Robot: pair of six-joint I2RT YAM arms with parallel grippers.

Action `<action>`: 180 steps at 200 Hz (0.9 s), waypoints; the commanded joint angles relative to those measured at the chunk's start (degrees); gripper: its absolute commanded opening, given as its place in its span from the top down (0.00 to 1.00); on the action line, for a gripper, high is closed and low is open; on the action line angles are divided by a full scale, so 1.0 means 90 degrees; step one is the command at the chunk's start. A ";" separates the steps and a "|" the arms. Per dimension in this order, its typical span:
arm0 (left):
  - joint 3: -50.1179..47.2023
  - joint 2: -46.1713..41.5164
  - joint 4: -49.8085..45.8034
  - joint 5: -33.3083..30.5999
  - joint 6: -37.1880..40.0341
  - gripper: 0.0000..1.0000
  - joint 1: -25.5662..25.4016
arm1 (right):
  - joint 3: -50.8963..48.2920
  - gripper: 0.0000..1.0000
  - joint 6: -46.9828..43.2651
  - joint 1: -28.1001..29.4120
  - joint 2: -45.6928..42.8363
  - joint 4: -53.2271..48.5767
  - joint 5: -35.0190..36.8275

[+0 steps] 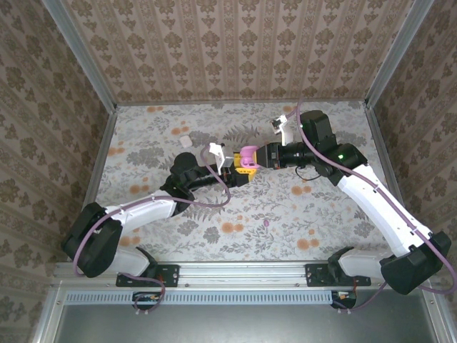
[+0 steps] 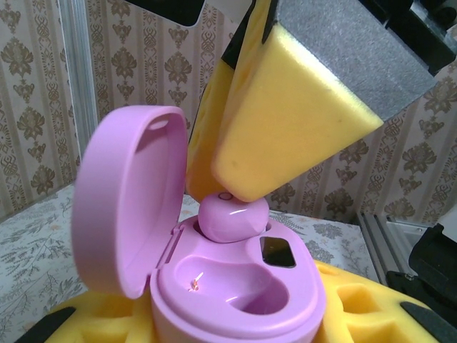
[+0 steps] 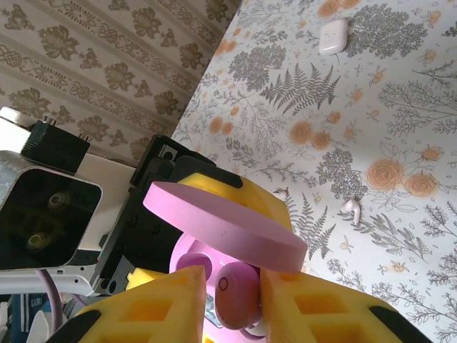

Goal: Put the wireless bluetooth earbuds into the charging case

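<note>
The left gripper [image 1: 245, 167] clamps the open pink charging case [image 2: 239, 296]. The right gripper [image 3: 234, 307] has its fingers part open around 1 pink earbud [image 2: 232, 216], at the case's socket.

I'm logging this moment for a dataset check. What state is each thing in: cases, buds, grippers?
pink case: lid open, near socket empty.
pink earbud: at the case's far socket.
white case: closed, lying on the table.
loose earbud: lying on the table, untouched.
left gripper: jaws shut on pink case.
right gripper: jaws part open around pink earbud.
</note>
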 commanded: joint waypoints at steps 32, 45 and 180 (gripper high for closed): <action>0.0187 -0.0050 0.0331 0.0084 -0.0100 0.65 -0.0054 | 0.0228 0.67 -0.0067 0.0039 -0.0057 -0.0272 0.0273; 0.0168 -0.0055 0.0350 0.0076 -0.0090 0.65 -0.0054 | 0.0232 0.66 -0.0030 0.0036 -0.0079 -0.0248 0.0255; -0.0136 -0.0171 0.0298 -0.0251 0.0115 0.65 -0.0044 | -0.0088 0.56 0.0339 -0.0097 -0.1084 -0.0555 0.0954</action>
